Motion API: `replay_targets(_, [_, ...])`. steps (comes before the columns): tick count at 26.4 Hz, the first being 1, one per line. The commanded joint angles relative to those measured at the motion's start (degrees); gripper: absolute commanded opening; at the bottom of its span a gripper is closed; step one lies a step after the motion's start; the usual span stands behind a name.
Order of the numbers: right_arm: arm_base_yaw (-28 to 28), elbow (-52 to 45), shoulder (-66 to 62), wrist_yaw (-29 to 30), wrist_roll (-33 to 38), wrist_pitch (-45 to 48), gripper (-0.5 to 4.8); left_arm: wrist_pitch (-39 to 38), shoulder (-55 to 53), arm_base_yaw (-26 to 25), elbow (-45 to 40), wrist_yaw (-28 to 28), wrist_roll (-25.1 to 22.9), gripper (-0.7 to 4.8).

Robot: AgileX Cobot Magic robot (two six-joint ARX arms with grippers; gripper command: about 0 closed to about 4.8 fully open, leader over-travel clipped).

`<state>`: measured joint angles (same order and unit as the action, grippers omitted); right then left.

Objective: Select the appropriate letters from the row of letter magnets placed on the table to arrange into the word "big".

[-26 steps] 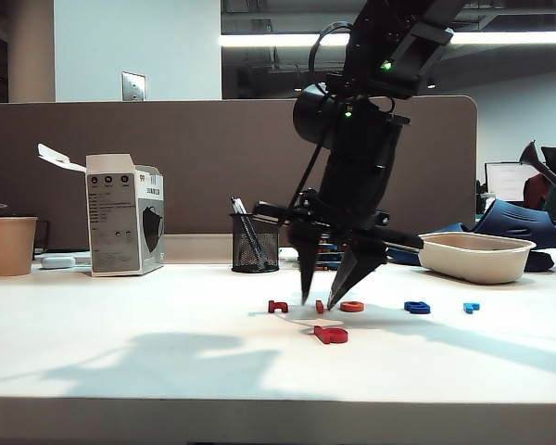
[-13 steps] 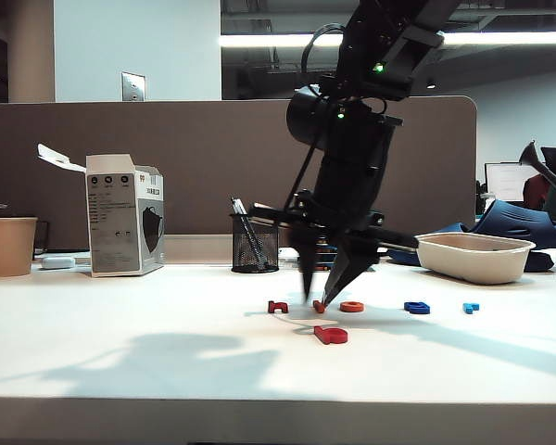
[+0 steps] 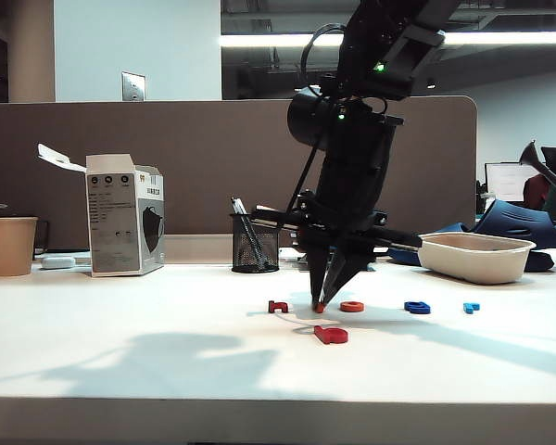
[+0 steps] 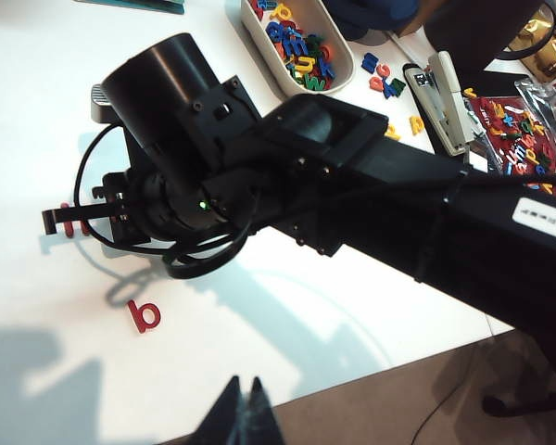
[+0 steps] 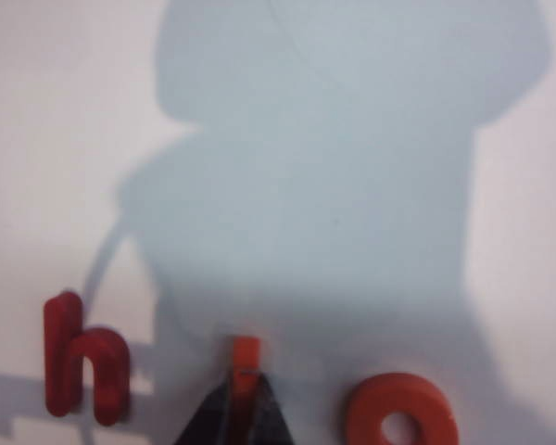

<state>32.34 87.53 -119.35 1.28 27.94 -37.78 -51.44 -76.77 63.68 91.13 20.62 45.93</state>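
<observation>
bench: wide white smooth bench (image 3: 120,352)
right gripper (image 3: 321,304): fingers closed on thin orange-red plastic bar letter (image 5: 246,363)
left gripper (image 4: 244,417): fingers together, above bench edge

Bright overhead strip light (image 3: 389,39) at rear, white surface (image 3: 120,352) evenly lit with mild glare, soft broad arm shadows across it, exterior view sharp, right wrist view washed out and blurred at close range, dark arm underexposed.

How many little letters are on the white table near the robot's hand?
6. Five stand in a row: dark red h, orange-red i pinched in the right hand, orange o, dark blue letter, light blue piece. The red b lies in front.
</observation>
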Motion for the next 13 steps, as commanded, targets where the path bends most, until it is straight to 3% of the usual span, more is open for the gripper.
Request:
replay_targets(1, [0.2,-1.6,-0.1,0.1,0.1,-7.1,-0.08,0.5,0.2,0.1,0.1,0.2,-0.1,-0.05])
replay_targets(13, [0.2,-1.7,5.9,-0.3,-0.9,-12.5,-0.08,0.5,0.2,0.1,0.1,0.2,-0.1,-0.05])
